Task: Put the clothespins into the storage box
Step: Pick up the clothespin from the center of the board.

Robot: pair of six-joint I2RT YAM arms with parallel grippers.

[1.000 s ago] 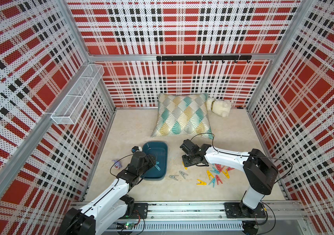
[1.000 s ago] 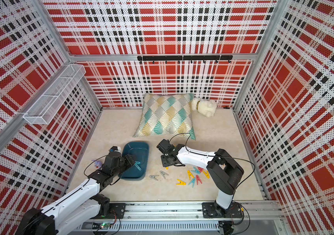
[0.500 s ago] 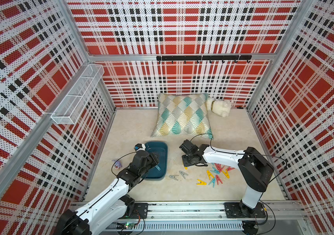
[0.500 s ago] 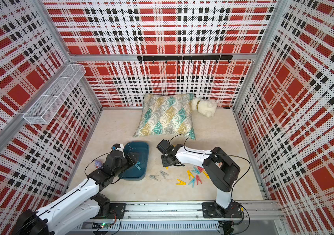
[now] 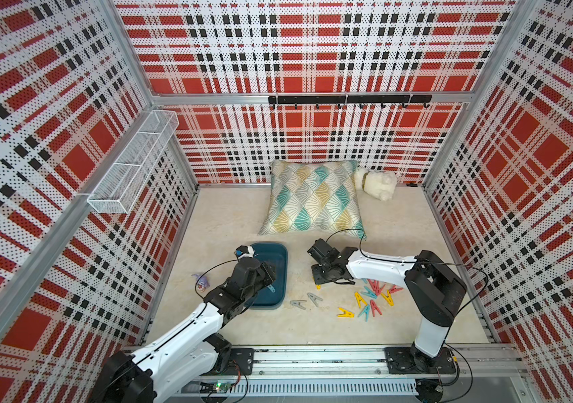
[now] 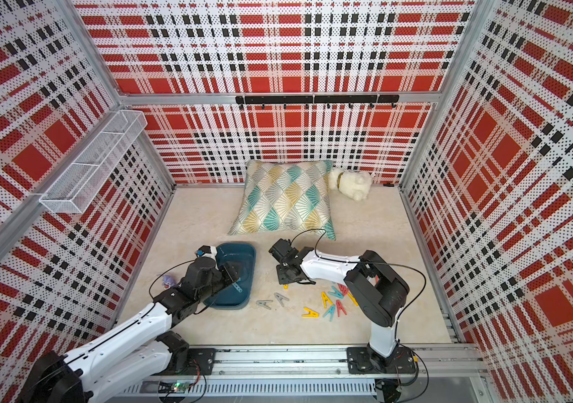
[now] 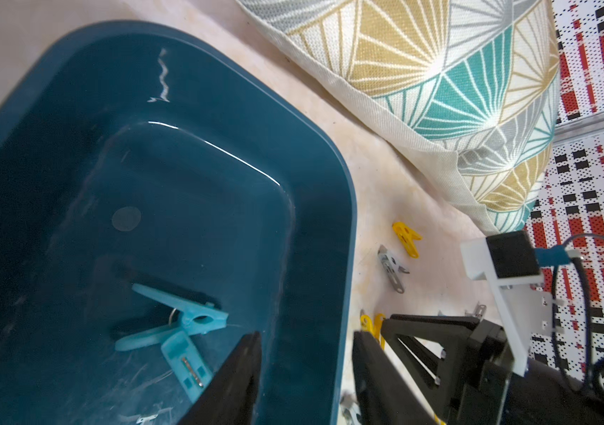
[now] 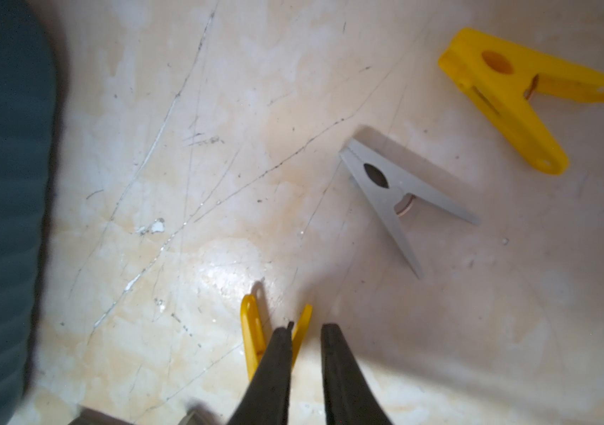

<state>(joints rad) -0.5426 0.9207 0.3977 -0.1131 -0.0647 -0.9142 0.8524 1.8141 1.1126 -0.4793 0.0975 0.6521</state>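
Both top views: left pincer (image 5: 263, 275) has crept further over the box (image 5: 280, 253) this last second, gap unchanged, middling, nothing in it. A teal pin (image 5: 271, 289) lies in the box by the near end, same spot as before. Right pincer (image 5: 320, 281) hasn't shifted, low over the worktop (image 5: 243, 216) near the box, jaws drawn in tighter than before. A yellow pin (image 5: 318, 286) pokes out under it. Most pins (image 5: 370, 300) sit loose in a heap on the right arm's side, two grey pins (image 5: 307, 300) between heap and box. Left wrist: fingers (image 7: 241, 368) apart, empty, box wall showing between them. Teal pin (image 7: 183, 316) on the box floor, maybe a second beside it; I read that drop as done. Right wrist: fingers (image 8: 274, 368) down to a slit, yellow pin (image 8: 252, 331) against one of them; can't tell if it's pinched or only nudged. So: next pick starting, nearly all pins left.
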